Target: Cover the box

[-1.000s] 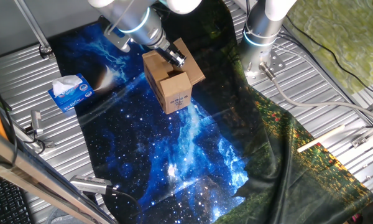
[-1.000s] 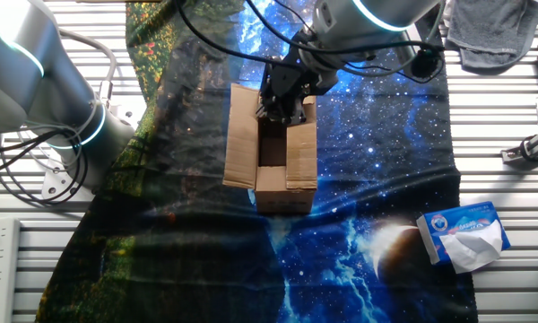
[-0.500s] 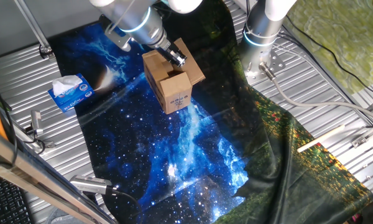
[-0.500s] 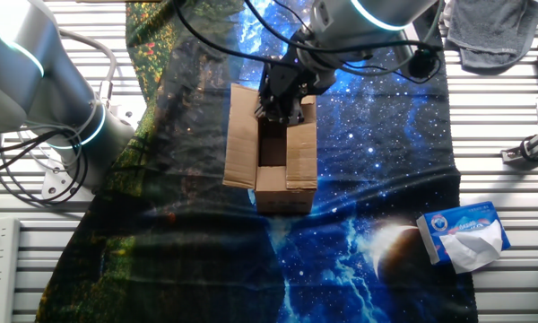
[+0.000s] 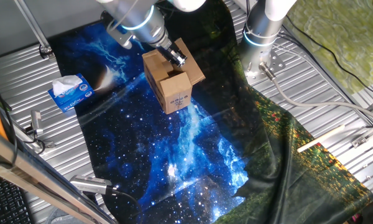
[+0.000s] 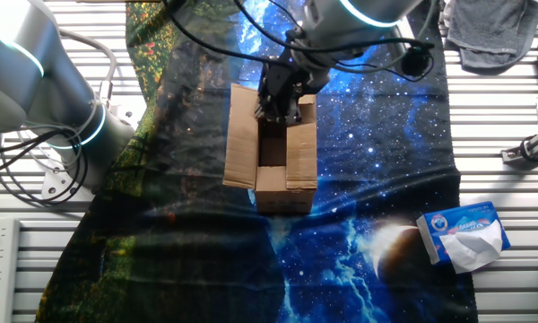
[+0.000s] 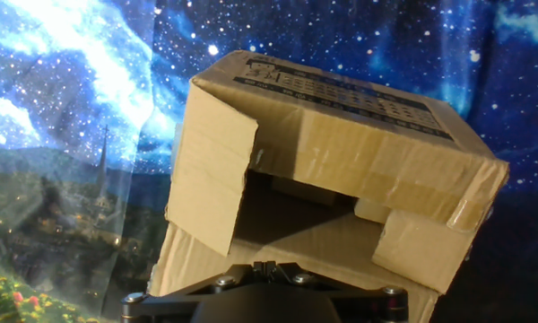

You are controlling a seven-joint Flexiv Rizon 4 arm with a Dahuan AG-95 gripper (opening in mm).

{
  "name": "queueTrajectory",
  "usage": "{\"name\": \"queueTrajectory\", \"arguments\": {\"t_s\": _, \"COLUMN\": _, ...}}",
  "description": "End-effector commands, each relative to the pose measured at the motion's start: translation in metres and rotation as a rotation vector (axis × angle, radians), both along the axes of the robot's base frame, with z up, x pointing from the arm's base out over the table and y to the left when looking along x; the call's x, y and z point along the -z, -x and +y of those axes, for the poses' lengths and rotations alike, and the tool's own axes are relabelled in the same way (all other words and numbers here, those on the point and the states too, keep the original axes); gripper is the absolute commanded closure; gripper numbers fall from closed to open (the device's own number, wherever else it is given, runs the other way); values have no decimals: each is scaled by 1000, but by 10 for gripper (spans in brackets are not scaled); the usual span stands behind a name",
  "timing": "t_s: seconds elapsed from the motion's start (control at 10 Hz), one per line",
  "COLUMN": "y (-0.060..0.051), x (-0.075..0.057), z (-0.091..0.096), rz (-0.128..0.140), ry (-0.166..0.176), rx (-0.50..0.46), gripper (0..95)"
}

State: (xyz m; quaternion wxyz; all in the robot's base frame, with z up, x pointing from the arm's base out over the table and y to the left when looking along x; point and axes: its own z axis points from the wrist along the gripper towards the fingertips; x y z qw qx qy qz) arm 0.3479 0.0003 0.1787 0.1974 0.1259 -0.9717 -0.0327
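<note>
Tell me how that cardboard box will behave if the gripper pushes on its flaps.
The box looks empty, so probably light and apt to slide on the cloth. Its flaps are thin corrugated card, likely to bend at the creases. Standing tall, it might tip under the gripper.

We're looking at a robotics lab or test cell here, no question. The surface point(image 5: 336, 93) is ribbed metal slats, the industrial framing kind, with a galaxy-print cloth point(image 5: 174, 149) draped across it as a backdrop. One silver arm base point(image 5: 264, 31) with a glowing blue ring is bolted down by a plate, and another grey arm point(image 6: 36, 81) reaches over the box. Cables point(image 6: 18, 175) trail loose over the slats, and metal struts point(image 5: 31, 25) frame the edges.
</note>
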Motion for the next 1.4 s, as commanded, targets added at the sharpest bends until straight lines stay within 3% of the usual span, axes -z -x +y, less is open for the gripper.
{"name": "queueTrajectory", "arguments": {"t_s": 0.1, "y": -2, "x": 1, "z": 0, "rz": 32, "ry": -3, "rx": -11, "gripper": 950}}
{"name": "queueTrajectory", "arguments": {"t_s": 0.2, "y": -2, "x": 1, "z": 0, "rz": 60, "ry": -4, "rx": -16, "gripper": 950}}
{"name": "queueTrajectory", "arguments": {"t_s": 0.5, "y": -2, "x": 1, "z": 0, "rz": 92, "ry": -8, "rx": -26, "gripper": 950}}
{"name": "queueTrajectory", "arguments": {"t_s": 1.4, "y": -2, "x": 5, "z": -16, "rz": 91, "ry": -20, "rx": -40, "gripper": 950}}
